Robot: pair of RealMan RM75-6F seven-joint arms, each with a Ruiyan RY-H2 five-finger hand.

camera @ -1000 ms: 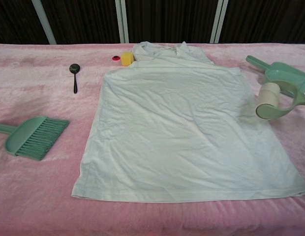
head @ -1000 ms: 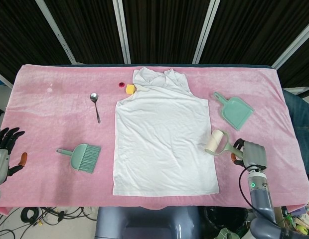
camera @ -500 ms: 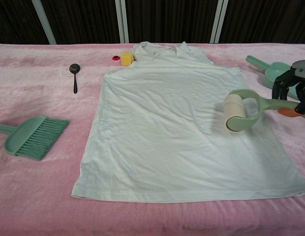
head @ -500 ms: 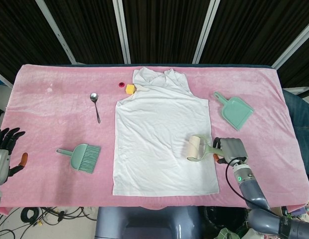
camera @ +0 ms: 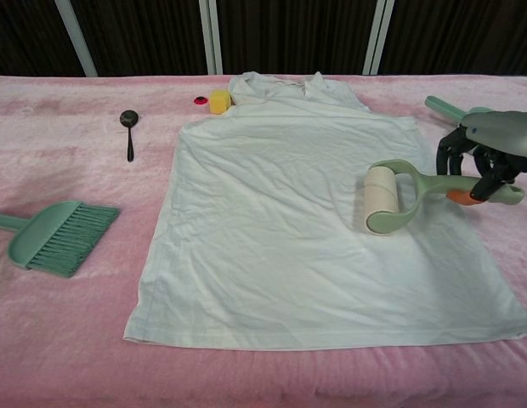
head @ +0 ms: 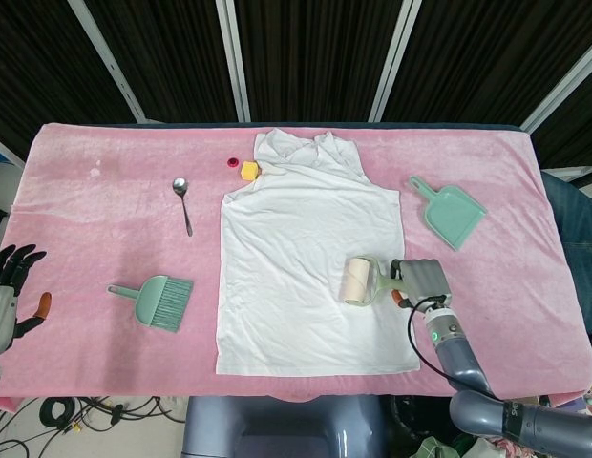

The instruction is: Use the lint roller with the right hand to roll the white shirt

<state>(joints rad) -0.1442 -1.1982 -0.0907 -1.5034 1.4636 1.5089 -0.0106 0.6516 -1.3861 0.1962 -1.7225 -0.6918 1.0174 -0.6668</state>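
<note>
The white shirt (head: 311,262) lies flat in the middle of the frame on the pink-covered counter (head: 95,210), collar toward the top. The right robot hand (head: 422,281), at lower right of the head view, is clenched around the green handle of the lint roller (head: 361,281), whose pale roll sits over the shirt's right part, near its right edge; in the chest view the same robot hand (camera: 487,153) shows at the right edge of the frame, fingers wrapped over the handle, the lint roller (camera: 384,197) casting a shadow on the cloth beneath it. The left robot hand (head: 10,286) sits at the far left edge of the head view, released, fingers spread and holding nothing. A green brush (head: 155,300) lies left of the shirt, a spoon (head: 182,201) above it, a green dustpan (head: 451,210) at upper right, and a small yellow block (head: 248,170) just beside the collar.
</note>
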